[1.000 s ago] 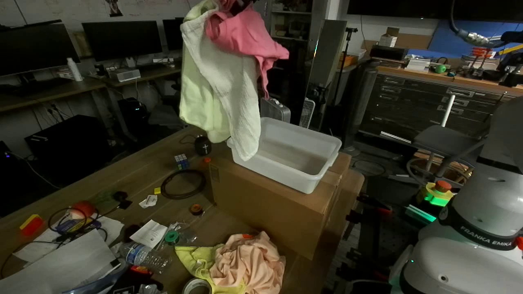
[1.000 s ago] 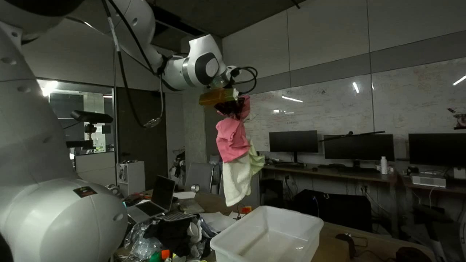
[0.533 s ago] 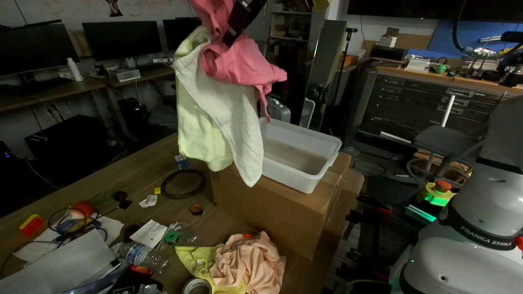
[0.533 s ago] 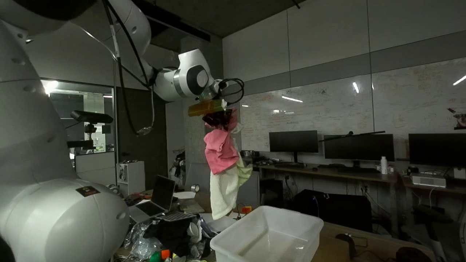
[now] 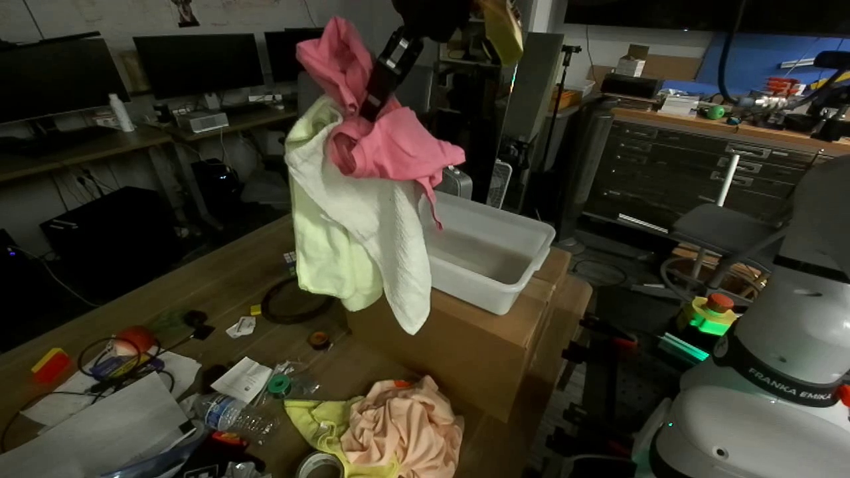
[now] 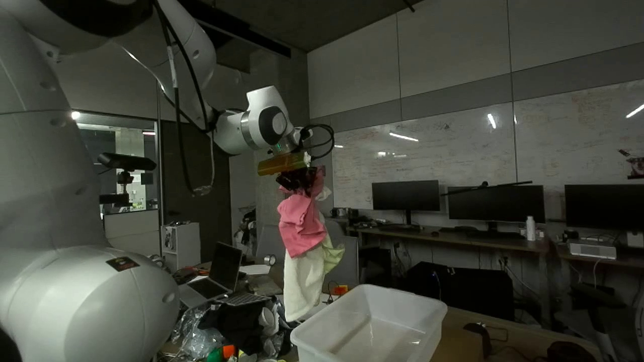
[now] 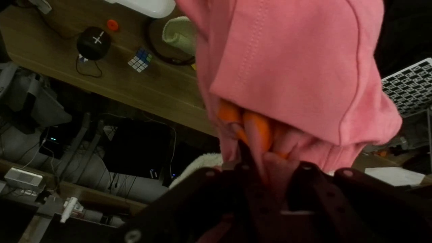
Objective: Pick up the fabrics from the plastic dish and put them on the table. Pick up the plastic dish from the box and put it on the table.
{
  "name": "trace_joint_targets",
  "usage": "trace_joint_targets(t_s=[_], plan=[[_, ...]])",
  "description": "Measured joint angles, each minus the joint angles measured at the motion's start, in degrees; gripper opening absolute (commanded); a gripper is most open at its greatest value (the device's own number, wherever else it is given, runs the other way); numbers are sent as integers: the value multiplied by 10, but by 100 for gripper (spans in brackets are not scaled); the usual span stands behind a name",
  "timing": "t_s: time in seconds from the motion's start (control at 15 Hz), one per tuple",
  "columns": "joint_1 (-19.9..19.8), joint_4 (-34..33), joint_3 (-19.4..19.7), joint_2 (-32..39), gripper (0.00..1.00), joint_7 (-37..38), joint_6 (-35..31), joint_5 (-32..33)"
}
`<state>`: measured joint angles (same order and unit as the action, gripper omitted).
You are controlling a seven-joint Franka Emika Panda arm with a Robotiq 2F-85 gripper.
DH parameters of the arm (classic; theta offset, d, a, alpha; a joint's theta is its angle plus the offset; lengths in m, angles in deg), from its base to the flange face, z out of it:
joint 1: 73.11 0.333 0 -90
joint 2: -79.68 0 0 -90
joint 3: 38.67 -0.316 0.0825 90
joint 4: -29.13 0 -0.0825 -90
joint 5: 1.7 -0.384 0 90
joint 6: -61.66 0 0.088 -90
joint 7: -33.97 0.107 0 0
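Observation:
My gripper (image 5: 375, 109) is shut on a bundle of fabrics and holds it in the air. The pink fabric (image 5: 398, 149) is at the top, with the white fabric (image 5: 395, 226) and pale green fabric (image 5: 325, 252) hanging below. The bundle also shows in an exterior view (image 6: 302, 226). In the wrist view the pink fabric (image 7: 290, 67) hides the fingertips; orange patches show in its folds. The white plastic dish (image 5: 475, 289) stands on the cardboard box (image 5: 438, 352), no fabric visible inside. The bundle hangs beside the dish. Peach fabric (image 5: 405, 425) and yellow fabric (image 5: 325, 418) lie on the table (image 5: 226, 292).
In an exterior view a black cable coil (image 5: 282, 315), a tape roll (image 5: 320, 465), a bottle (image 5: 232, 415) and papers (image 5: 113, 425) lie on the table. A Rubik's cube (image 7: 140, 60) and black speaker (image 7: 93, 43) show in the wrist view. A laptop (image 6: 216, 276) stands farther along.
My gripper has come down with the fabrics still held. In an exterior view the bundle also shifts left, away from the dish. The dish and box have not moved.

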<state>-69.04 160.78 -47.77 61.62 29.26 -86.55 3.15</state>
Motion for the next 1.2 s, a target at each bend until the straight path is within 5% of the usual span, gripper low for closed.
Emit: trace_joint_targets(t_s=[0.47, 1.2], plan=[[0, 0, 0, 9, 99, 0, 1, 4], [-4, 0, 7, 12, 100, 4, 9, 6]])
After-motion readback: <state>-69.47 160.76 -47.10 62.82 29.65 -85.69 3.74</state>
